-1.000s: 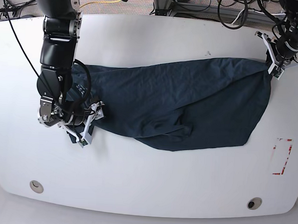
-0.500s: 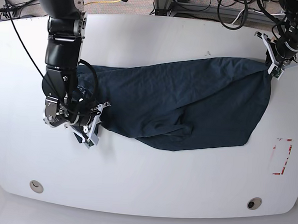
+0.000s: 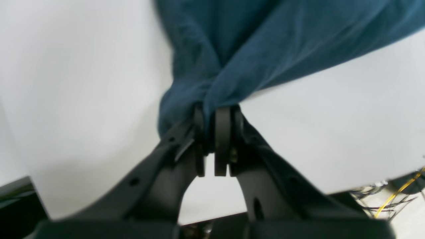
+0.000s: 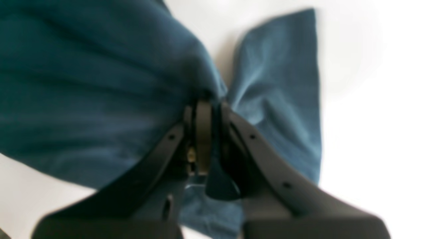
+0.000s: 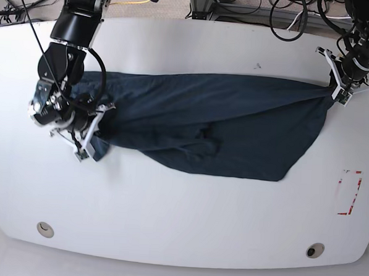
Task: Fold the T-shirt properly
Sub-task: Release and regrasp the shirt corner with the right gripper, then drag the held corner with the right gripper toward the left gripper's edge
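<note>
**On the white table: a navy shirt held at both ends**

Across the middle of the table (image 5: 180, 224) lies the shirt (image 5: 222, 131), plain dark navy, no print or readable label on it; it is drawn out long from left to right, with loose folds bunched near its centre; the right gripper (image 5: 88, 136) is clenched on the shirt's left end, cloth pinched between its jaws; the left gripper (image 5: 340, 90) grasps the far right corner likewise; a red-edged marking (image 5: 349, 193) sits at the table's right, its writing illegible.
</note>
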